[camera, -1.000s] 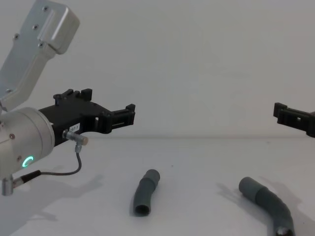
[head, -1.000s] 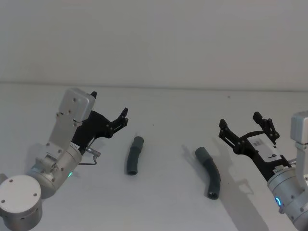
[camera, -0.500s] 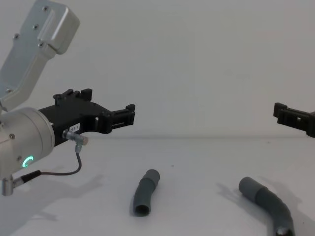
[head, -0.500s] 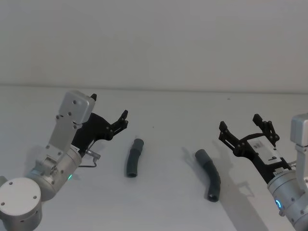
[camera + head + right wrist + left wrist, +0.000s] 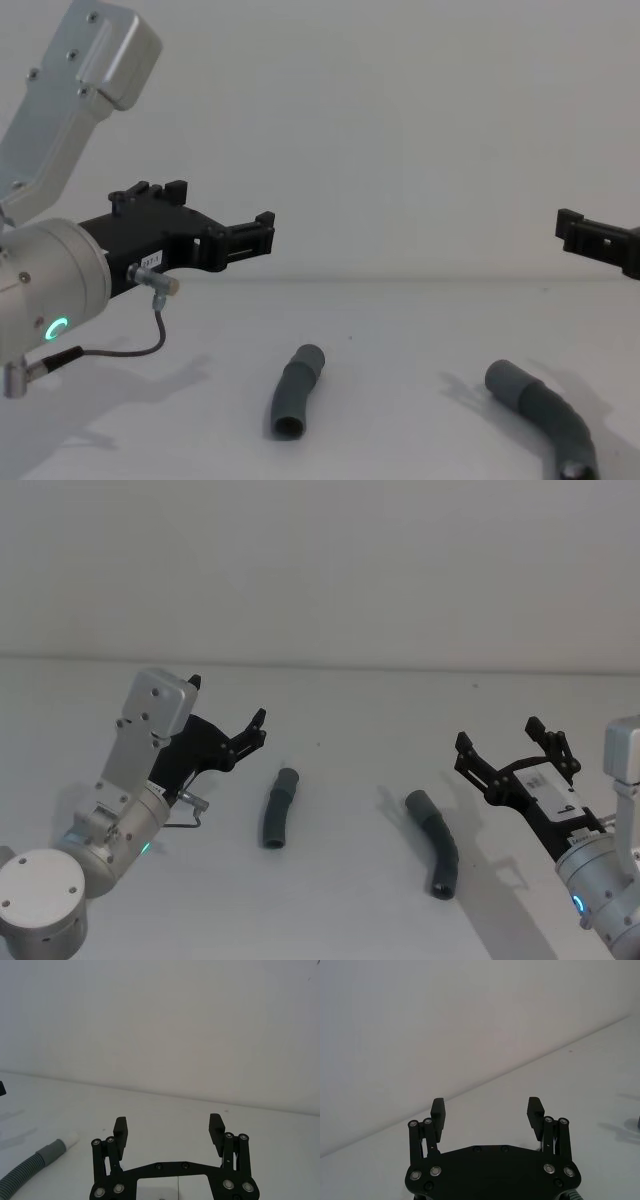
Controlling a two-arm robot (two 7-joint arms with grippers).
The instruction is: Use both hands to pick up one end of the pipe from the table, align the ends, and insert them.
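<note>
This looks like a robotics lab or test bench. A plain matt white table (image 5: 340,910) spreads flat beneath and ahead of both sets of jaws. A plain off-white wall (image 5: 320,560) rises behind it, well beyond the fingertips. The black plastic left gripper (image 5: 486,1107) sits on a thick silver cylindrical wrist (image 5: 45,290) with a glowing green ring light (image 5: 58,326) and a thin grey cable (image 5: 120,352) looping behind the jaws. Behind the black plastic right gripper (image 5: 167,1122), a blue light (image 5: 580,902) glows.

dim, even light; faint soft shadows on the table (image 5: 350,900).
</note>
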